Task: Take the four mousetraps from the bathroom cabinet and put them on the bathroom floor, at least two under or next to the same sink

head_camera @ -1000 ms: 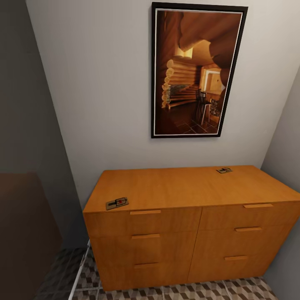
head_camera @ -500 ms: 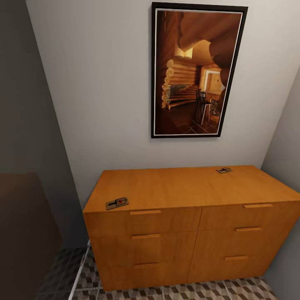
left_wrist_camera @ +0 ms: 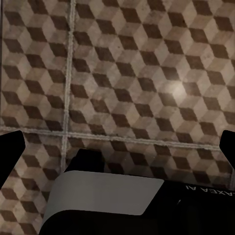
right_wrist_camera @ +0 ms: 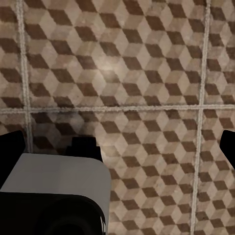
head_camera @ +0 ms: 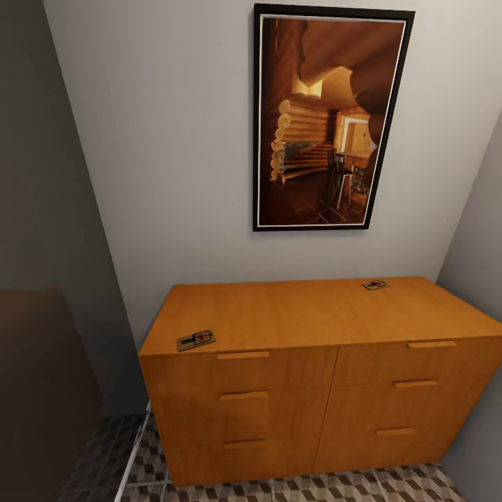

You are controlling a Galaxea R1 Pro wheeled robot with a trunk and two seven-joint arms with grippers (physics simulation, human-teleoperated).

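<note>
Two traps (head_camera: 196,340) (head_camera: 375,284) are lying flat on the cabinet (head_camera: 307,314): probably light, stiff, thin; pinching across the wooden edges looks best. Both grippers' fingers (left_wrist_camera: 10,149) (right_wrist_camera: 11,147) are spread, empty, over floor (left_wrist_camera: 137,78).

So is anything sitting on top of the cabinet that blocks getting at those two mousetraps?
Nothing visible does. The near mousetrap lies at the cabinet top's front left edge, the far mousetrap near the back right, both on bare wood with open space above.
</note>
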